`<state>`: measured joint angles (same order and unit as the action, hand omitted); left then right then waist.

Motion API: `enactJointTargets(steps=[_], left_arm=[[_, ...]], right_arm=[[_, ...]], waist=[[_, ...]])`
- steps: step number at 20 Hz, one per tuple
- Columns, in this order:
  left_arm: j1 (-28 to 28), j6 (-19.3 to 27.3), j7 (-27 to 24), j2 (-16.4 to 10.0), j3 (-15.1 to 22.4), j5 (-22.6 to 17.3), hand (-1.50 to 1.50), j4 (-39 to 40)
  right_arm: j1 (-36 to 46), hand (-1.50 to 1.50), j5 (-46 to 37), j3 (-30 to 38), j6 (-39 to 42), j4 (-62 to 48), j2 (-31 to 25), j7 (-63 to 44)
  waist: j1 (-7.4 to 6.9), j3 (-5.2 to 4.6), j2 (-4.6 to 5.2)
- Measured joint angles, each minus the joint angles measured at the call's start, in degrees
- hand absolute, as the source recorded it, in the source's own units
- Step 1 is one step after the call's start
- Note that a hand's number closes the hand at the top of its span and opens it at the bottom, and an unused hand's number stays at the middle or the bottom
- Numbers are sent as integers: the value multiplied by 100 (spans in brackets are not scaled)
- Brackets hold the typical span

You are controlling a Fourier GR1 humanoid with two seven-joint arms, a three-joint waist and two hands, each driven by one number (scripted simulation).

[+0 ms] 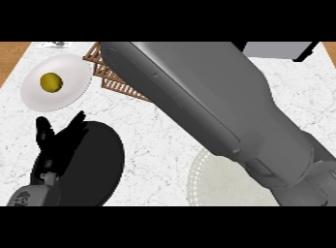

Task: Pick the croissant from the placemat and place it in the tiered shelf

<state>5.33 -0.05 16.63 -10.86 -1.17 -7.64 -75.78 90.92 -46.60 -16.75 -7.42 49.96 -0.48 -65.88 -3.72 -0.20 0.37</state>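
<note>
My right forearm (221, 106) crosses the view from the lower right up to the top edge, over the brown slatted tiered shelf (112, 80). Its hand lies beyond the top edge and does not show. No croissant shows anywhere. The pale round placemat (217, 181) lies at the lower middle, partly under the forearm, and its visible part is bare. My left hand (56, 140) rests open at the lower left, fingers pointing up, holding nothing.
A white plate (70, 92) with a small yellow-green round item (51, 82) sits at the upper left. A black round dish (95, 167) lies beside my left hand. A grey box (278, 50) stands at the top right. Wooden floor borders the counter on both sides.
</note>
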Motion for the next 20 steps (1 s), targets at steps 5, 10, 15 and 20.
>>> enactJointTargets(steps=[5, 10, 15, 20], left_arm=[[117, 85, -1, 51, -6, 66, 0, 104], [123, 13, 20, -7, -85, -2, 0, 58], [120, 45, 99, -3, -94, 18, 0, -1], [112, 57, 21, 73, -66, 60, 0, 71]], right_arm=[[292, 150, 174, 50, -280, -897, 9, 273], [491, 150, 271, 88, -592, -1595, 14, 493], [527, 150, 317, 103, -973, -2088, 22, 778], [644, 150, 433, 218, -1259, -2444, 32, 1008]], waist=[[28, 2, 24], [38, 4, 29], [57, 5, 31], [72, 6, 38]])
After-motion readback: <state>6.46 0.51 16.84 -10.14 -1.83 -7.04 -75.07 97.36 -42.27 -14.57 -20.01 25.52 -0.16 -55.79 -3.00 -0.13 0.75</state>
